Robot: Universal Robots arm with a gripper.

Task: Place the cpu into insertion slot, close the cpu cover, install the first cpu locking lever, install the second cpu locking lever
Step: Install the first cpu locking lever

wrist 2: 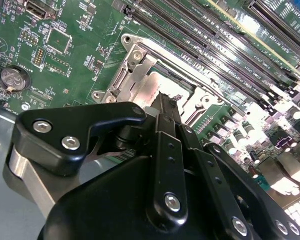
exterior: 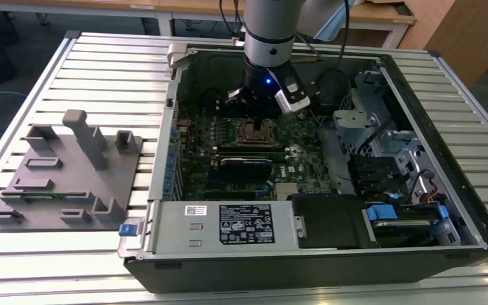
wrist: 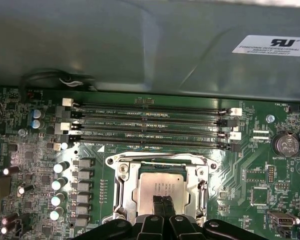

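In the first wrist view the cpu (wrist: 162, 185), a pale silvery-beige square, lies in the insertion slot (wrist: 210, 167) on the green motherboard. The cpu cover (wrist: 125, 192), a silvery frame plate, lies flat around it, and the chip shows through its window. My gripper (wrist: 165, 206) is shut, its two dark fingertips pressed together over the chip's near edge with nothing between them. In the second wrist view the gripper (wrist 2: 164, 102) points down at the same slot (wrist 2: 134, 55). In the exterior view the gripper (exterior: 257, 117) hangs over the slot (exterior: 256, 131) inside the open computer case.
Long black memory slots (wrist: 150, 125) run just beyond the socket, with the case wall (wrist: 139, 45) behind them. Upright capacitors (wrist: 59, 185) stand beside the socket. A grey power supply box (exterior: 227, 223) fills the case's near side. A grey fixture block (exterior: 66, 178) sits at the exterior view's left.
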